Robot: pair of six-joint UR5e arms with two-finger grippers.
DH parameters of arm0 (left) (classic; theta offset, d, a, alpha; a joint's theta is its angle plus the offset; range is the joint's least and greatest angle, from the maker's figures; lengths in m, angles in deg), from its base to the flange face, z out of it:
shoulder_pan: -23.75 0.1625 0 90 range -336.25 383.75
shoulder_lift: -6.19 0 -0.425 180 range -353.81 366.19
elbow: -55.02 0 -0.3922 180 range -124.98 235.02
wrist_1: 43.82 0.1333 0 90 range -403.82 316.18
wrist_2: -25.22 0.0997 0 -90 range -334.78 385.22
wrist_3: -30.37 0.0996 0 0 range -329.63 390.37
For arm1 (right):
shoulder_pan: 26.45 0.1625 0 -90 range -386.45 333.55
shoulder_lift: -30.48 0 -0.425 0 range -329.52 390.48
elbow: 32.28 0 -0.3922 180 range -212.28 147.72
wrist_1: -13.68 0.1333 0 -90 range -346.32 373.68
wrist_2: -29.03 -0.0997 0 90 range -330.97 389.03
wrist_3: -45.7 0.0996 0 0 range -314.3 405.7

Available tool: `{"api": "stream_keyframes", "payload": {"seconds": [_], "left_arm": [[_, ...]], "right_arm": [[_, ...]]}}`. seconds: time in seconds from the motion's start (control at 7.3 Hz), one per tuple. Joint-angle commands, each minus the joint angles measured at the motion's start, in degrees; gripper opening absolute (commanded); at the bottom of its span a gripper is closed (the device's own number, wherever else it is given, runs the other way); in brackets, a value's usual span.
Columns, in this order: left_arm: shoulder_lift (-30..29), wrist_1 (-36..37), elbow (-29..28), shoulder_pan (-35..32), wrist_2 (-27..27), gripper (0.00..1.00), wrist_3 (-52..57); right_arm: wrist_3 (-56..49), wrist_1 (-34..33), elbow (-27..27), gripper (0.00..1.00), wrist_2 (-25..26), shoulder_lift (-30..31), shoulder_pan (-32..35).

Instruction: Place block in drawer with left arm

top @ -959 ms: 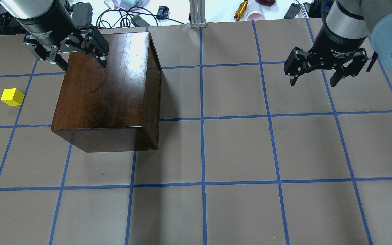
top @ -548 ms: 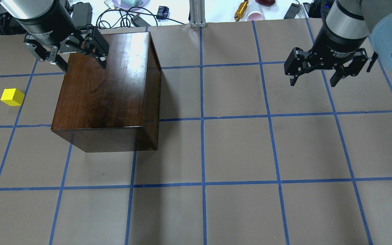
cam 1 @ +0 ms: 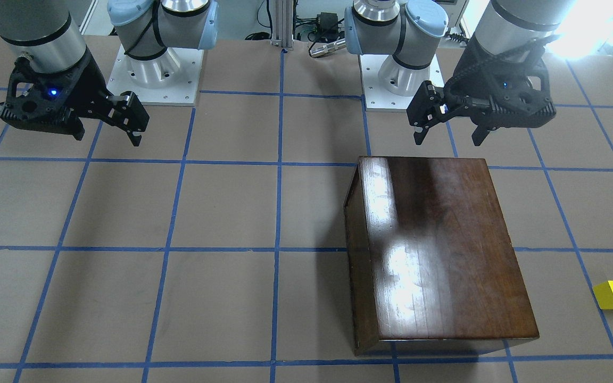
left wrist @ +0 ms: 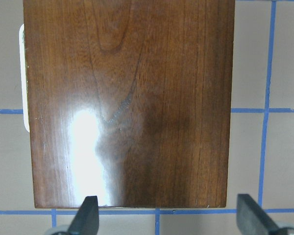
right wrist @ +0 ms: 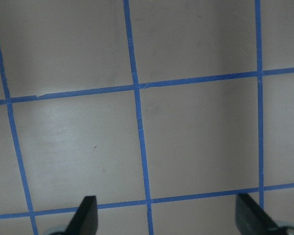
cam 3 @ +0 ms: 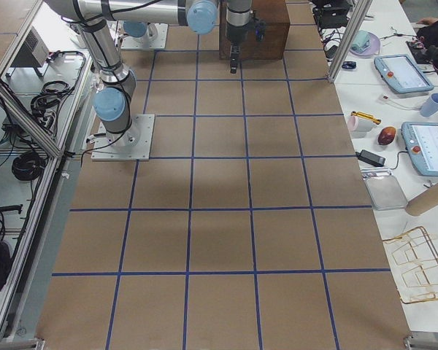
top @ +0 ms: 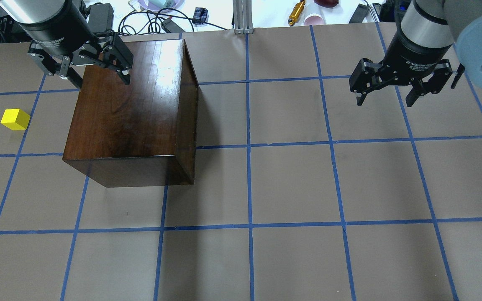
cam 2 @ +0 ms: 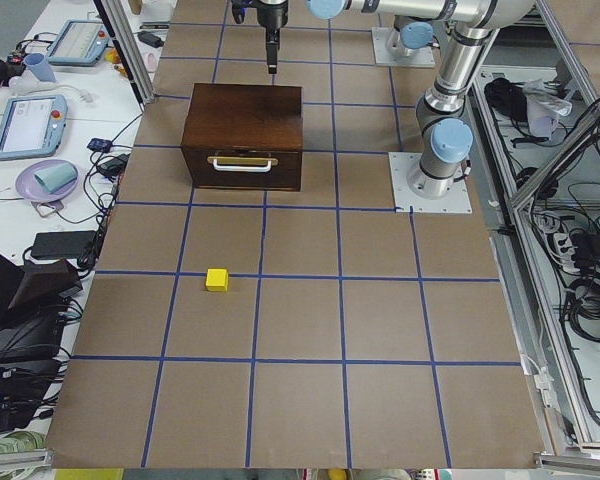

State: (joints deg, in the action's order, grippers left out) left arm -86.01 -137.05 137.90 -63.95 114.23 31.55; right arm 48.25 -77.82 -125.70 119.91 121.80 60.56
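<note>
One block [top: 15, 119] lies well apart from the left end effector [top: 101, 81] — spread wide, empty.

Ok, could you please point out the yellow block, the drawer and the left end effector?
yellow block [top: 14, 117], overhead exterior view, its top face.
drawer [cam 2: 242, 161], exterior left view, its pale handle.
left end effector [top: 102, 82], overhead exterior view, midway between its fingertips.

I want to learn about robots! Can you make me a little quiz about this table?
1. True or false: the block is inside the drawer.
2. Which claw is next to the box? A. left claw B. right claw
3. Fill in: the drawer is ___ (open or shut).
Key: 1 false; 2 A; 3 shut.
</note>
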Motion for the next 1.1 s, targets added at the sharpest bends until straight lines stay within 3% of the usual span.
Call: {"api": "stream_keyframes", "payload": {"seconds": [0.0,0.82,0.96], "left_arm": [[-0.6,0.0,0.0,2.0,-0.2,1.0,1.4],[-5.7,1.0,-1.0,19.3,-1.6,1.0,18.6],[-7.2,1.3,-2.0,23.2,-6.1,1.0,20.8]], "right_arm": [[0.0,0.0,0.0,1.0,0.0,0.0,0.0],[0.0,0.0,0.0,1.0,0.0,0.0,0.0],[0.0,0.0,0.0,1.0,0.1,0.0,0.0]]}}
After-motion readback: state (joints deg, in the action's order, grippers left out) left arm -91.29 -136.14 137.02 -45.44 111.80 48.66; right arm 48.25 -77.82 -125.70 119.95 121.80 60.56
